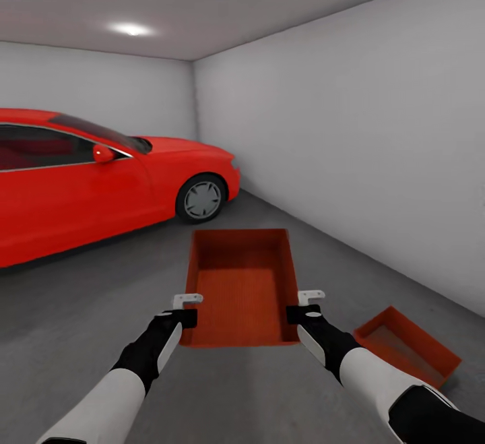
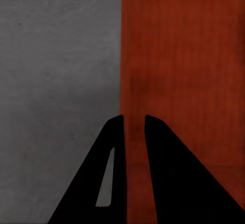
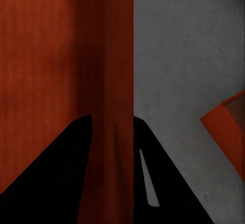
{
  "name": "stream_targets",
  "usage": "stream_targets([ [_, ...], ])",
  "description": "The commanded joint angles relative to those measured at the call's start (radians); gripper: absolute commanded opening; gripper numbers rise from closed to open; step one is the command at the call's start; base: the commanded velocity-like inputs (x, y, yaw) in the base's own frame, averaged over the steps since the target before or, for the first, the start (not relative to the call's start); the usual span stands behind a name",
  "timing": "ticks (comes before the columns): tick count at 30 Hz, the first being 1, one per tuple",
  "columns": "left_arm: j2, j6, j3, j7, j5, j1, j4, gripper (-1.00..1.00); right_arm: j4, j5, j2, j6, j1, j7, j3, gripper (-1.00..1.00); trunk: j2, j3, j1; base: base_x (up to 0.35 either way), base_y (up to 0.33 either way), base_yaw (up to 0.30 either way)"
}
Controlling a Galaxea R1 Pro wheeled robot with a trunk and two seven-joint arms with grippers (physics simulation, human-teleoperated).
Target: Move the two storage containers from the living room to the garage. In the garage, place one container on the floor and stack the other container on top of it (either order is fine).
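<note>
An orange-red bin (image 1: 244,287) is held above the grey floor (image 1: 81,309), its side walls clamped by the left gripper (image 1: 186,304) and the right gripper (image 1: 308,300). A second bin (image 1: 408,344) lies near the white wall (image 1: 350,141). No writing is seen on the red car (image 1: 101,174).

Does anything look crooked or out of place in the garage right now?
Nothing is spilled or damaged. One bin is held off the floor between the left gripper and right gripper, jaws pinching its side walls. The other bin lies on the floor to the right, turned at an angle to the held one.
</note>
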Motion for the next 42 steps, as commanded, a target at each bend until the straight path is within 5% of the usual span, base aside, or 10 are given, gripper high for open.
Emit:
stream_targets([
  [1,0.002,0.004,-0.007,0.011,0.016,-0.001,-0.004,-1.00,0.054,-0.019,-0.023,0.005,-0.001,-0.007,0.024,-1.00,-0.002,-0.002,0.001,0.316,0.080,-0.284],
  [42,0.004,-0.005,-0.008,0.008,0.026,-0.001,-0.010,-1.00,0.055,-0.019,-0.023,0.005,-0.001,-0.009,0.024,-1.00,-0.002,-0.002,0.001,0.316,0.080,-0.284],
])
